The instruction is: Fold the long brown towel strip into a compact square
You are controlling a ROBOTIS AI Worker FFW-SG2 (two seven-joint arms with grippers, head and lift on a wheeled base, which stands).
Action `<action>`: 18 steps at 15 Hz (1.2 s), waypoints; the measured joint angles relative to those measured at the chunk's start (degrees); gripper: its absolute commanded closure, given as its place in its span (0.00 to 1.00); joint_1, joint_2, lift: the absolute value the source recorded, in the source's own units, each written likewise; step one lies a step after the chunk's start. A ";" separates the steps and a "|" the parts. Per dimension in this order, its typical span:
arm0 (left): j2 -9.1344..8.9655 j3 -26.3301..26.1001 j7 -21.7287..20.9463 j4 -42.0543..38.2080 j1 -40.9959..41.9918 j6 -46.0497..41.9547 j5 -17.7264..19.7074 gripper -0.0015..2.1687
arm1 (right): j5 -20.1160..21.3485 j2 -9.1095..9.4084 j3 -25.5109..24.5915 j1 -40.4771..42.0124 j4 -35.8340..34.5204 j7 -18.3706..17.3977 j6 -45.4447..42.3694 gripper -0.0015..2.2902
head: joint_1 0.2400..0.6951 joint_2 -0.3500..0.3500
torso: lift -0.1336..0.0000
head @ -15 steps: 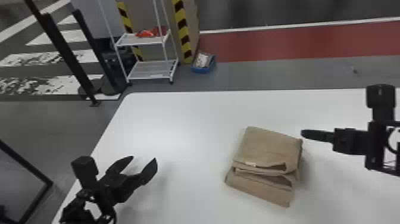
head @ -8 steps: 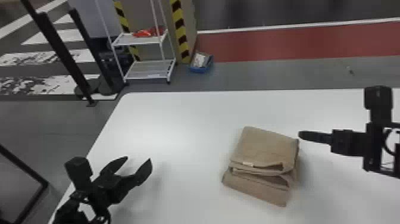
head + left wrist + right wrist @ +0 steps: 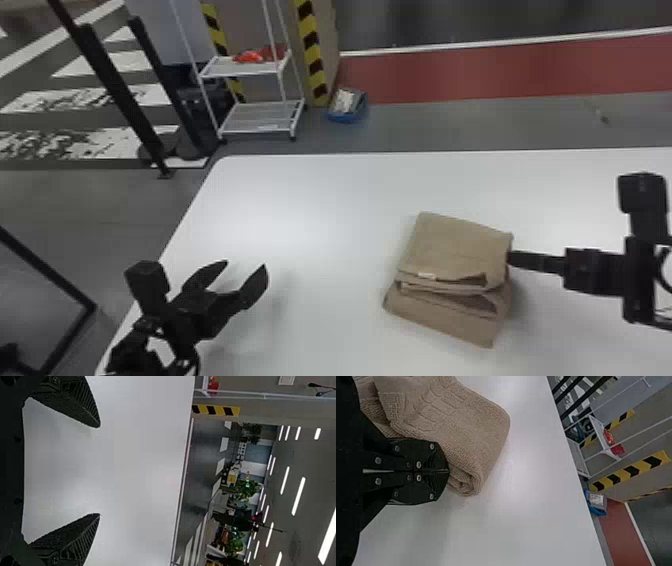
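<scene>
Holds left gripper (image 3: 245, 264) fingers apart, right gripper (image 3: 510, 258) fingers together, with folded brown terry towel (image 3: 452, 245) just beside right fingertips.

Workshop-like indoor hall — hazard tape (image 3: 312, 47), white shelf rack (image 3: 260, 117), red floor lane (image 3: 500, 72) — ceiling strip lights (image 3: 299, 496)

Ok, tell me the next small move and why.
Probably a light push leftward with the right gripper to square the towel: the gripper's fingers are shut beside the towel's right edge, and the layers lie uneven on the near side.
</scene>
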 measured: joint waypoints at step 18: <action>0.07 0.43 0.04 0.76 -0.30 -0.68 0.18 0.04 | 35.74 0.00 18.02 1.17 -9.97 26.56 -29.41 0.03 | 1.00 1.00 | 0.07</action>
